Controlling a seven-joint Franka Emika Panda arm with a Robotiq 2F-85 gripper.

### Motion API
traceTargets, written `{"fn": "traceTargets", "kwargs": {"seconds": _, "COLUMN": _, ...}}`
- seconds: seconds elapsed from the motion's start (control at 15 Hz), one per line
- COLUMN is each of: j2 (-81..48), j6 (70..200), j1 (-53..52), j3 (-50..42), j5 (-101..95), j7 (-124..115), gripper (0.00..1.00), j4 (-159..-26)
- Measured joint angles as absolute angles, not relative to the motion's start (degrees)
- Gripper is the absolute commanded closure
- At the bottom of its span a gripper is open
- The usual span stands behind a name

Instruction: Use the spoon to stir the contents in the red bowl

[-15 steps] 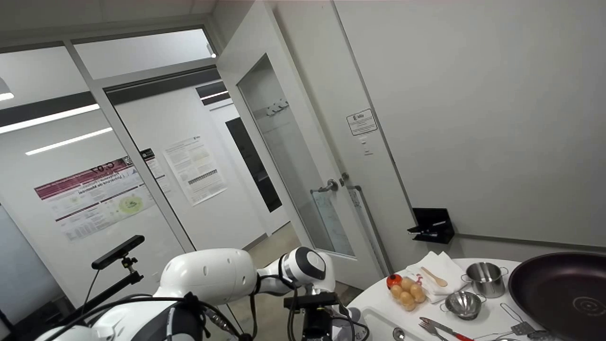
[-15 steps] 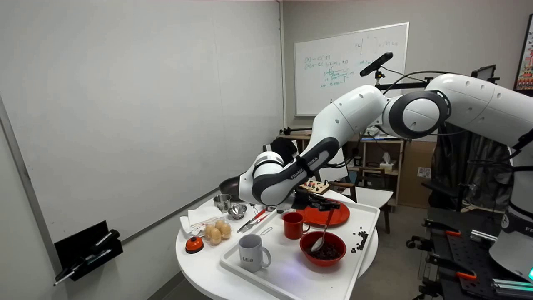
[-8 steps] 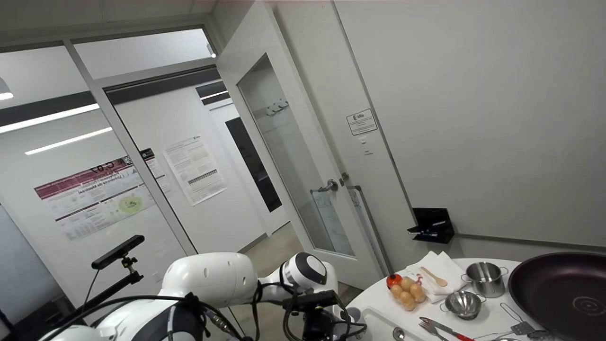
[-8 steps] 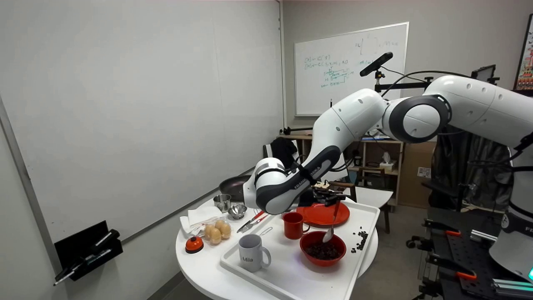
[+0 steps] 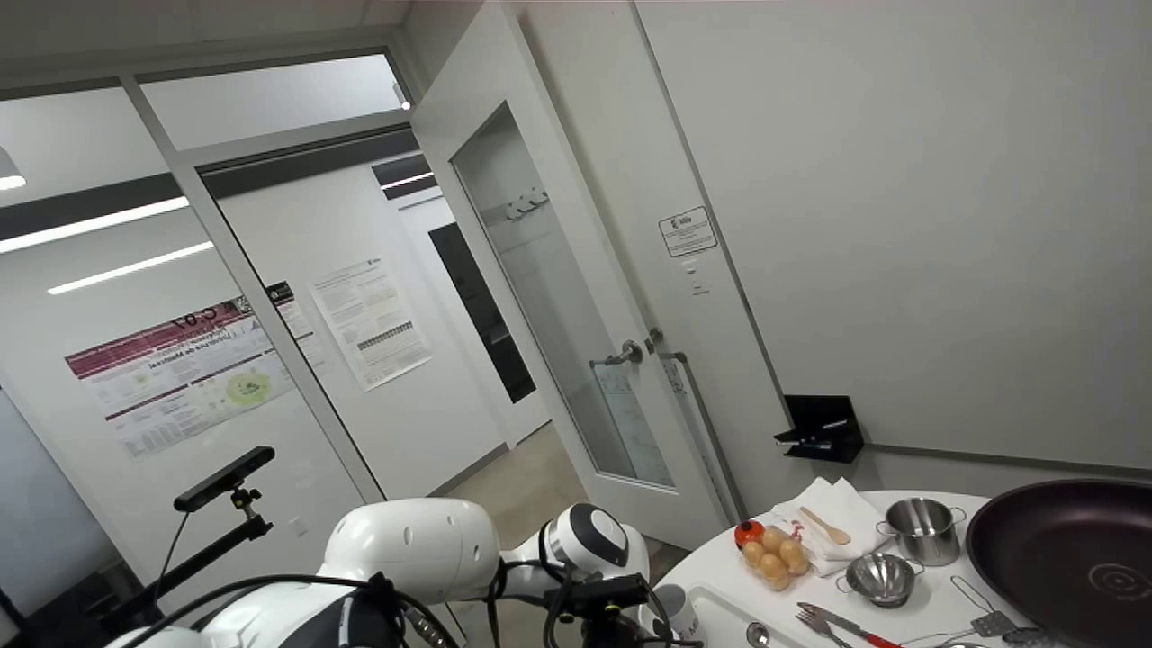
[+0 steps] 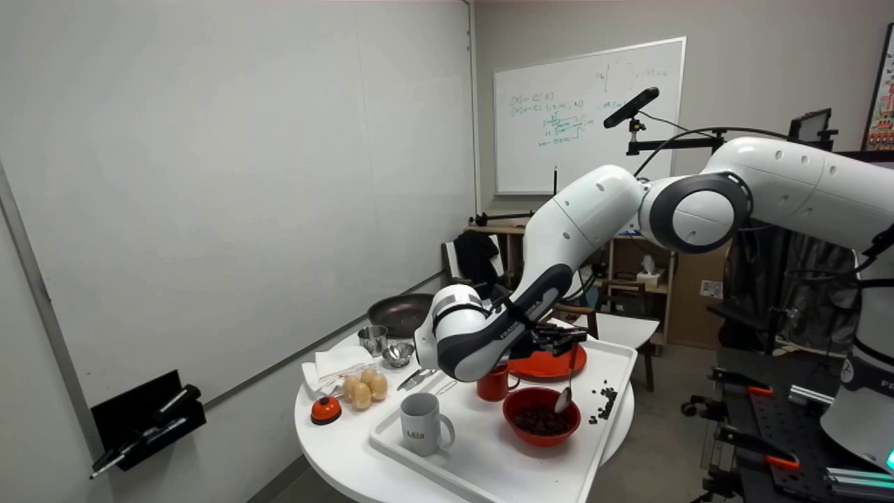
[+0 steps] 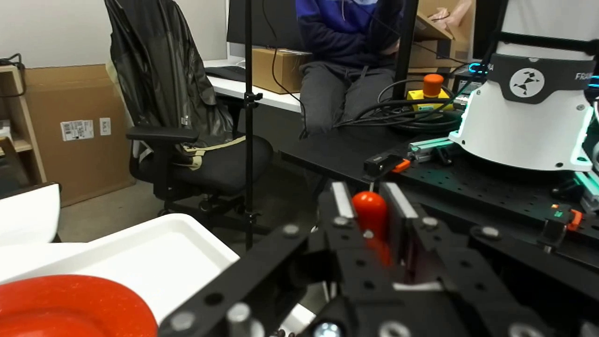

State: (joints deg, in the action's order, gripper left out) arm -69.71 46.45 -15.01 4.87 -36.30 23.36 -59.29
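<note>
Pincer (image 7: 371, 201) clenched, I have the spoon (image 6: 564, 398) by its red handle (image 7: 370, 213), flat pads (image 7: 342, 199) pressing from both sides, while the scoop (image 6: 563, 401) leans down below me, at the inner side of the red bowl (image 6: 541, 439). Whether it touches the bowl or the dark contents (image 6: 538, 421) I cannot tell.

It should feel light and stiff, with nothing fragile about it. The handle looks glossy and rounded, so I would expect it to roll or pivot between my pads if the scoop drags. Holding so high sets me above the bowl, yet gives any load a long lever; I judge the hold right for stirring, provided I squeeze firmly and move slowly. The contents look like small loose bits, likely to give way easily but apt to hop out. The bowl seems light too; a hard push might slide it along the white tray (image 6: 503, 469).

Below my pincer, on the side away from the bowl, lies a red plate (image 6: 545, 365). Behind my pincer stands a red mug (image 6: 493, 385), partly hidden by my arm (image 6: 573, 223), and that is what I would guard against on a backward stroke. A grey mug (image 6: 421, 426) is well apart, back on the bowl's side. Ahead of me and lower, more dark bits (image 6: 610, 399) are scattered on the tray.
</note>
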Motion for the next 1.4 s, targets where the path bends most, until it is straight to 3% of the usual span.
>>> {"fn": "traceTargets", "kwargs": {"seconds": 1.4, "j2": -73.3, "j6": 47.2, "j1": -18.3, "j3": 6.1, "j5": -36.2, "j7": 23.8, "gripper": 0.91, "j4": -50.0}}
